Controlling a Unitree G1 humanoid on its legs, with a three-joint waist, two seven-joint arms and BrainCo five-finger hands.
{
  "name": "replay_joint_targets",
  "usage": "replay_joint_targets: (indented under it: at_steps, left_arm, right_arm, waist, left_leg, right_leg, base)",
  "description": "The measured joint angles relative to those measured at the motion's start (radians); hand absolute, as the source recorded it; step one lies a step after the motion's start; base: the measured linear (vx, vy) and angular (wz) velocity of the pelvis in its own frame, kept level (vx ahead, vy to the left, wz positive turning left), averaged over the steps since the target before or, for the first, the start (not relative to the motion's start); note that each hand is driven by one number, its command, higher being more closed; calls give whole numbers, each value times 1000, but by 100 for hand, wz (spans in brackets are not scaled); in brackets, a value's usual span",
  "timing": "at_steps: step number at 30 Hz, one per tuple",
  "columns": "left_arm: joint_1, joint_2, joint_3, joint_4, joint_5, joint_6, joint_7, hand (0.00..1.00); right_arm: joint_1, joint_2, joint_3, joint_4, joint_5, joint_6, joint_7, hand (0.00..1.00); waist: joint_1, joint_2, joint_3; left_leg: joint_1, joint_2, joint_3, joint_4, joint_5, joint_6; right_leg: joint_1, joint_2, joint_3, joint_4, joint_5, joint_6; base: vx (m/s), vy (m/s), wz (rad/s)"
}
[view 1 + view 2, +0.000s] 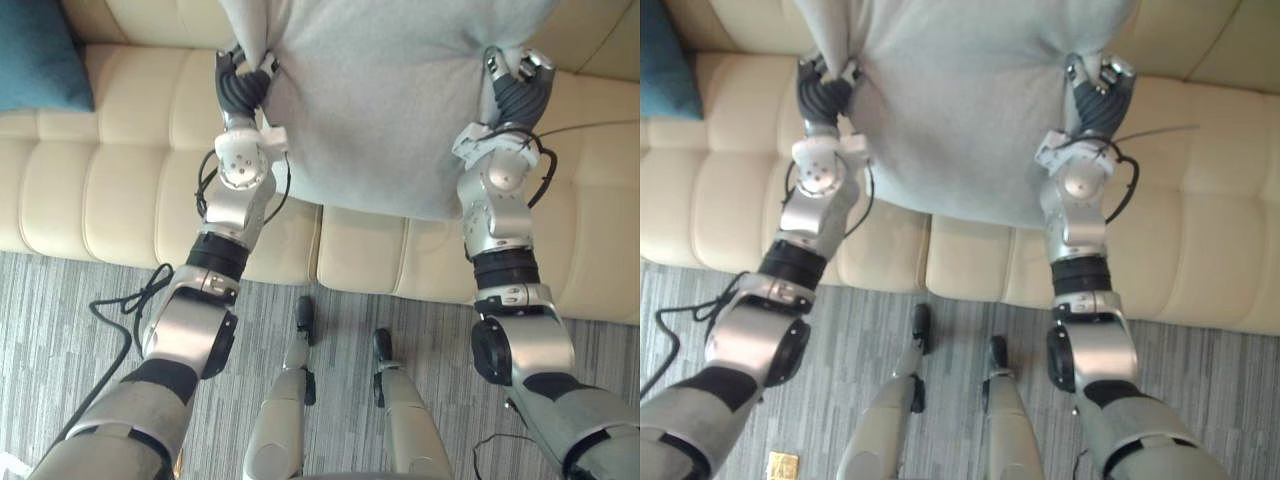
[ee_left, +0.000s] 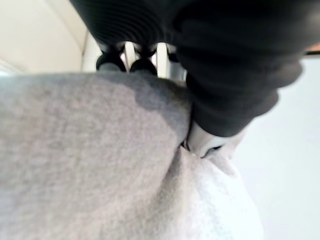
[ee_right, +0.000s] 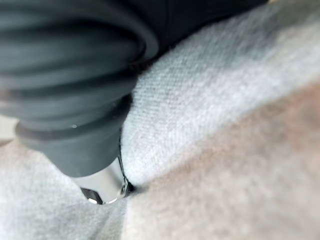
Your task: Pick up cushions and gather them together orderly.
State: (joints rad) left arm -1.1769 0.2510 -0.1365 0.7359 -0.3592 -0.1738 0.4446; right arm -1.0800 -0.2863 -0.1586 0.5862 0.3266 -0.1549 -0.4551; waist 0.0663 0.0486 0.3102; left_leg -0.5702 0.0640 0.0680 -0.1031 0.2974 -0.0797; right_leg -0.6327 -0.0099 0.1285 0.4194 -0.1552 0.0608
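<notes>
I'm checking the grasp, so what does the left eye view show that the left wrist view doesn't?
The left eye view adds the teal cushion on the cream sofa, the striped carpet, and the right hand pinching the far side of the grey cushion. The left wrist view adds a close look at the thumb pressed into a fold of cloth, fingers on the other side. Shared: the left hand gripping the grey cushion.

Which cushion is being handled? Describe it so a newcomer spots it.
Find the long cream leather sofa, then look mid-view. The large light grey fabric cushion is pinched at its sides by the left hand and right hand; the dark teal cushion sits untouched, far left.
</notes>
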Motion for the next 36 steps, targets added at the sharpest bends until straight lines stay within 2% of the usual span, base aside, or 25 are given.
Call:
replay_joint_targets:
  at_steps: [2,3,6,13,15,16,19,20,21,23,26,28,30,31,33,36]
  left_arm:
    - [-37,0,3,38,0,8,0,100]
    - [-53,0,3,49,0,10,0,0]
    - [-76,0,24,63,1,12,4,0]
    - [-106,23,44,64,0,12,12,0]
    - [-107,47,56,64,-3,12,11,0]
    - [-107,65,92,64,-45,12,5,0]
    - [-108,127,136,64,-101,12,-10,0]
    - [-108,169,157,64,-115,12,-21,0]
    - [-108,201,175,68,-116,11,-35,0]
    - [-106,232,195,81,-120,11,-42,0]
    - [-52,260,237,62,-159,3,-63,0]
    - [52,268,247,-1,-175,-6,-80,0]
    - [240,261,258,-110,-171,-14,-80,0]
    - [280,256,261,-128,-171,-16,-81,0]
    - [469,177,279,-176,-165,-18,-90,0]
    - [653,64,271,-203,-145,-17,-121,0]
  right_arm:
    - [-46,-5,-4,32,30,0,0,100]
    - [-64,-14,-3,42,30,0,0,0]
    - [-101,-46,-3,72,40,3,-20,0]
    - [-153,-141,-3,115,102,1,-53,0]
    - [-171,-175,-5,113,132,-5,-56,0]
    - [-176,-218,-6,106,179,-16,-48,0]
    - [-174,-274,-15,107,220,-16,-29,0]
    - [-168,-303,-27,108,251,-15,-9,0]
    - [-160,-333,-39,124,271,-15,7,0]
    - [-144,-357,-49,152,316,-14,25,0]
    - [-57,-358,-60,147,353,-14,59,0]
    - [32,-356,-86,121,363,-13,74,0]
    - [214,-339,-165,13,375,-13,95,0]
    - [254,-334,-179,-7,379,-14,99,0]
    - [441,-255,-243,-105,380,-15,115,0]
    - [609,-141,-249,-193,375,-17,145,0]
  waist:
    - [-1,4,6]
    - [-1,5,12]
    - [-1,6,45]
    - [-5,12,69]
    - [-9,12,69]
    - [-10,12,69]
    - [-12,12,70]
    - [-12,12,70]
    - [-13,12,70]
    - [-11,12,69]
    - [-7,12,69]
    - [-6,11,69]
    - [-8,11,69]
    - [-9,11,69]
    - [-12,10,68]
    - [-12,7,66]
  left_leg:
    - [-33,7,-1,0,7,-10]
    - [-51,12,0,0,10,-12]
    - [-73,20,1,0,16,-18]
    - [-100,25,0,0,25,-29]
    - [-100,29,1,-1,1,-52]
    - [-100,30,5,-1,-17,-59]
    - [-99,29,12,-1,-21,-51]
    - [-97,26,15,0,6,-25]
    - [-90,19,15,0,13,-19]
    - [-73,15,13,0,16,-22]
    - [-39,16,7,0,29,-39]
    - [-14,16,7,0,29,-39]
    - [12,14,6,0,29,-39]
    - [17,14,6,0,29,-39]
    - [50,12,5,0,28,-39]
    - [94,11,5,0,26,-38]
  right_leg:
    - [-37,7,-1,9,0,-1]
    - [-57,11,-1,14,1,-1]
    - [-88,19,0,32,2,-3]
    - [-120,24,-5,50,-2,-10]
    - [-121,24,-9,51,-3,-11]
    - [-121,23,-10,51,-3,-11]
    - [-121,21,-8,51,-3,-11]
    - [-121,20,-7,57,-6,-14]
    - [-119,14,-10,77,-17,-17]
    - [-103,11,-15,86,-28,-19]
    - [-57,11,-22,76,-28,-19]
    - [-24,8,-28,63,-28,-19]
    - [14,5,-33,44,-28,-19]
    - [21,4,-34,38,-28,-19]
    - [62,0,-43,26,-28,-19]
    - [110,-4,-48,17,-30,-21]
  base:
    - [-11,-60,-4]
    - [-4,-58,-5]
    - [8,-66,-4]
    - [38,-54,1]
    - [52,-50,2]
    - [51,-35,-2]
    - [63,-25,-2]
    - [85,-37,14]
    - [87,-45,18]
    - [90,-65,24]
    - [71,-76,15]
    - [64,-71,5]
    - [66,-63,3]
    - [58,-63,3]
    - [29,-52,4]
    - [0,-52,-1]
